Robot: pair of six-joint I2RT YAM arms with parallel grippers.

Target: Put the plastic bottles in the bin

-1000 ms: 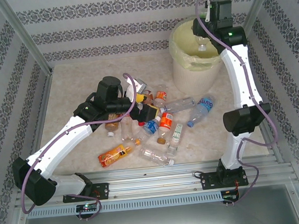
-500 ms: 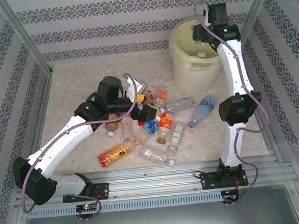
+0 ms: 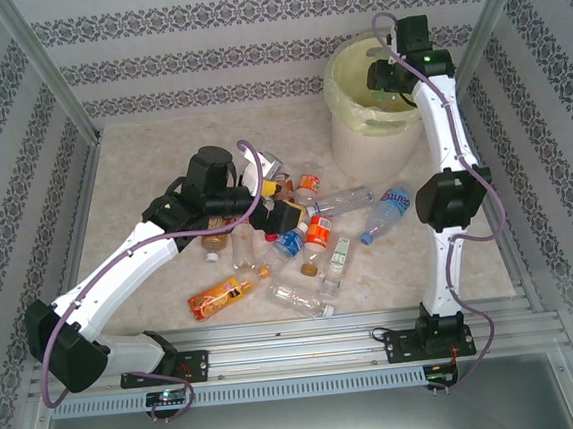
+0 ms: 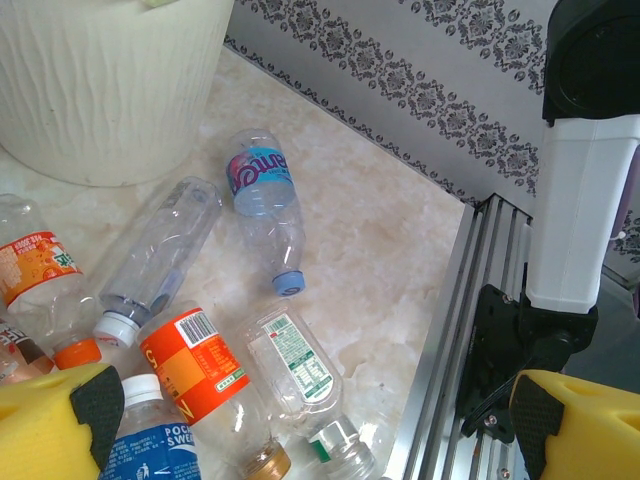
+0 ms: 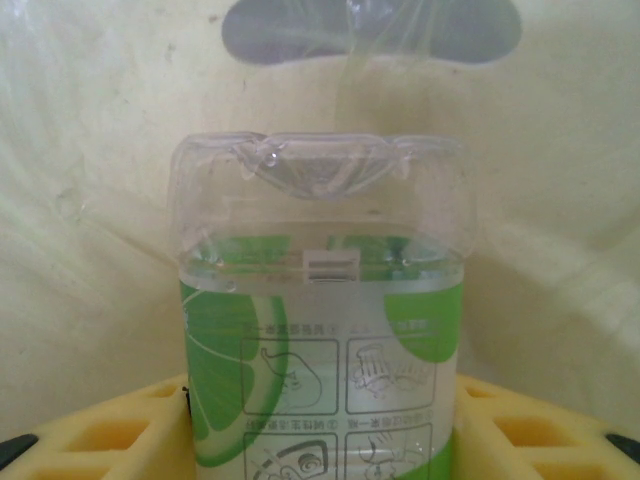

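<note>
Yellow foam pads of my right claw (image 5: pixel 320 440) grip a clear green-labelled plastic bottle (image 5: pixel 320 300) inside the large round white bin (image 3: pixel 356 143) with its pale yellow-green liner (image 5: pixel 90 220), far right. I'd open fully here, then lift straight out. My left claw (image 4: pixel 315 435) gapes above the loose bottles (image 4: pixel 262 200) mid-table.

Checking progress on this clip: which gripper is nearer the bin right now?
Right. The right gripper hangs over the bin, shut on a green-labelled bottle. The left gripper is open above the bottle pile, well short of the bin.
</note>
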